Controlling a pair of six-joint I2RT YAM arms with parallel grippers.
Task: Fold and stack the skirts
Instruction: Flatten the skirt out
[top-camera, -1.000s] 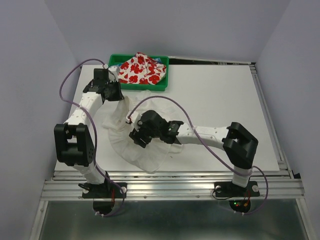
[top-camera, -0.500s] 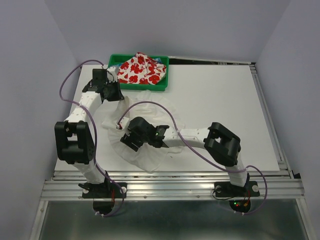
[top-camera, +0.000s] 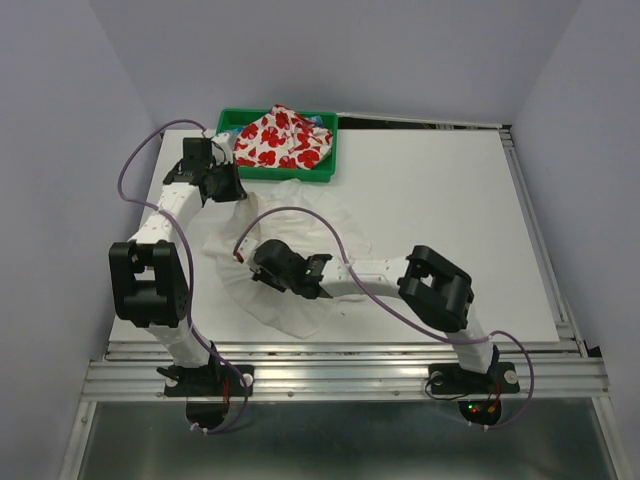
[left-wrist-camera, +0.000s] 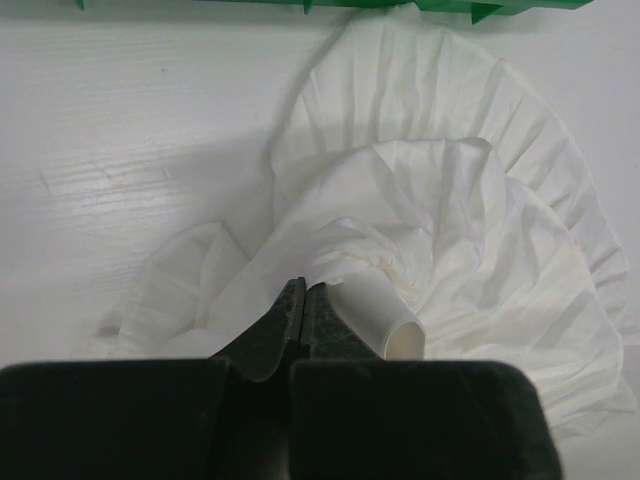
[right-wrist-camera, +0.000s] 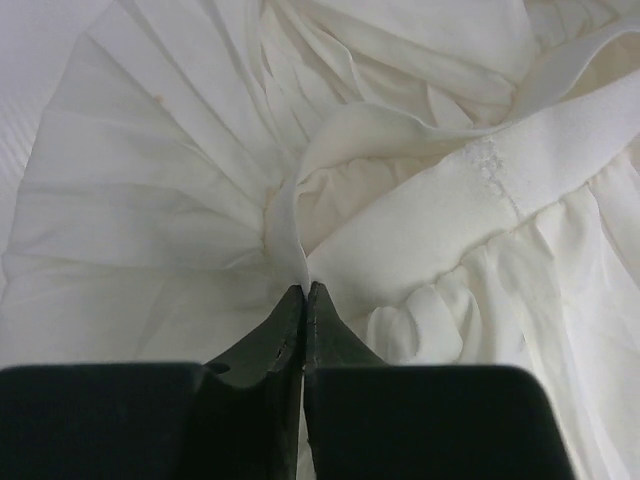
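A plain white skirt (top-camera: 300, 312) lies crumpled and ruffled on the table's left half. My left gripper (top-camera: 228, 187) is at its far edge, shut on the cloth next to a loop of waistband (left-wrist-camera: 385, 320); in its own view the left gripper (left-wrist-camera: 305, 290) shows no gap. My right gripper (top-camera: 260, 266) is low over the skirt's left middle. In the right wrist view the right gripper (right-wrist-camera: 306, 291) is shut, pinching a raised fold of the white skirt (right-wrist-camera: 150, 200) by the waistband (right-wrist-camera: 560, 130). A skirt with red flowers (top-camera: 280, 138) is bunched in the tray.
The green plastic tray (top-camera: 290, 175) stands at the table's back left, just beyond the left gripper; its edge (left-wrist-camera: 400, 4) shows at the top of the left wrist view. Purple cables loop off both wrists. The table's metal rail runs along the near edge.
The right arm has moved lower over the white skirt, and its gripper, open before, has shut on a fold. The left gripper has stayed shut in place.
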